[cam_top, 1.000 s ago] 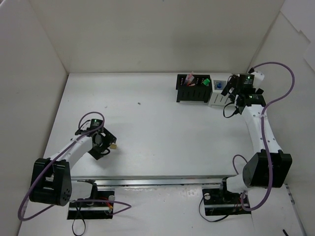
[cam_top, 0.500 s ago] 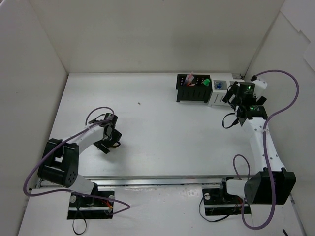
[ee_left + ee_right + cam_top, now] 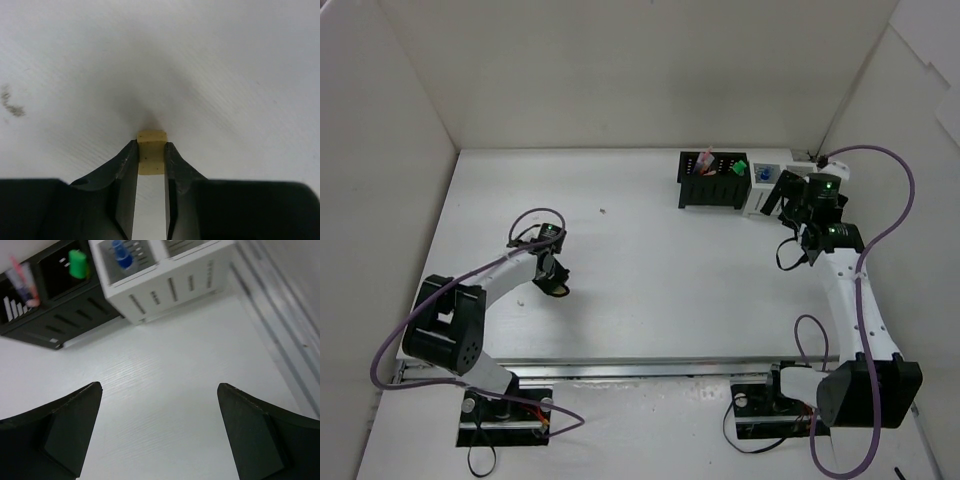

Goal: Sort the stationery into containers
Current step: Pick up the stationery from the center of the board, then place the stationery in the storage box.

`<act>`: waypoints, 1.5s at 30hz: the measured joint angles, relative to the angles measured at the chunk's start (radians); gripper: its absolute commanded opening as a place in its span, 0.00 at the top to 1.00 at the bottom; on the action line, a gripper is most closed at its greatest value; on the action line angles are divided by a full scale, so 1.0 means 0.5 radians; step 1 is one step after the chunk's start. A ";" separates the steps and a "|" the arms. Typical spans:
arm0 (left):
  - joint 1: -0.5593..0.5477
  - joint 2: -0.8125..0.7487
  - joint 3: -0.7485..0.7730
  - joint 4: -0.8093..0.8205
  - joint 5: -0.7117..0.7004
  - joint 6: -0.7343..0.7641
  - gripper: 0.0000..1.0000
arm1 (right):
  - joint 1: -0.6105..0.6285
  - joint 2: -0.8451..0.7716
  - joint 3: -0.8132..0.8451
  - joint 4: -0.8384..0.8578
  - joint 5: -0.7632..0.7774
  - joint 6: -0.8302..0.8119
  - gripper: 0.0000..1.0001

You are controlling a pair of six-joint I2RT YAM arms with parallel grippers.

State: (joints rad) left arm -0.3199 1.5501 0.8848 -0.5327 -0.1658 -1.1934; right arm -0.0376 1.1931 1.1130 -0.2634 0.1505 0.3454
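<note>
Tan eraser (image 3: 151, 154) pinched in nearly-closed left tool (image 3: 151, 147).

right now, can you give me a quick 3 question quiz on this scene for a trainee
1. True or false: the right gripper is holding a pen.
2. What sits between the jaws of the left gripper? A) a tan eraser B) a red pen C) nothing
3. Fill in: the blue-capped item stands in a ___ bin.

Key: 1 false, its jaws are wide open and empty. 2 A, the jaws press on both sides of it. 3 white.
</note>
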 measured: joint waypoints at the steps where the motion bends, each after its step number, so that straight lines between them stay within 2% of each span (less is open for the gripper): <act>1: -0.017 -0.002 0.002 0.057 0.024 0.078 1.00 | 0.000 0.000 -0.016 0.021 -0.081 -0.012 0.02; 5: -0.090 -0.022 0.040 0.311 0.223 0.522 1.00 | 0.011 0.023 -0.114 0.139 -0.687 -0.095 0.02; 10: -0.136 -0.164 0.058 0.703 0.731 1.144 1.00 | 0.229 0.076 -0.288 0.378 -1.328 -0.157 0.02; 14: -0.227 -0.329 0.042 0.999 1.235 1.608 1.00 | 0.423 0.113 -0.394 0.491 -1.566 -0.137 0.02; 18: -0.371 -0.441 0.043 1.128 1.357 1.824 1.00 | 0.564 0.170 -0.431 0.597 -1.642 -0.105 0.02; 21: -0.410 -0.388 0.178 1.030 1.192 1.723 1.00 | 0.750 0.186 -0.513 0.726 -1.598 -0.066 0.03; 26: -0.406 -0.198 0.542 0.801 0.723 1.218 1.00 | 1.135 0.222 -0.713 1.020 -1.350 0.026 0.05; 29: -0.426 -0.202 0.530 0.745 0.552 0.912 1.00 | 1.296 0.288 -0.719 1.151 -1.163 0.024 0.05; 34: -0.541 -0.214 0.476 0.635 0.294 0.565 1.00 | 1.492 0.389 -0.719 1.376 -0.816 -0.017 0.05; 40: -0.592 -0.370 0.366 0.620 0.163 0.334 1.00 | 1.556 0.551 -0.668 1.617 -0.615 -0.018 0.08; 45: -0.603 -0.453 0.269 0.668 0.119 0.218 1.00 | 1.570 0.621 -0.621 1.771 -0.529 0.012 0.14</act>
State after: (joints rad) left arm -0.6212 1.3235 1.0195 -0.1986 -0.1062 -1.0843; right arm 0.7475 1.5036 0.8024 0.6220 -0.1143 0.3515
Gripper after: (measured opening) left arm 0.179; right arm 0.882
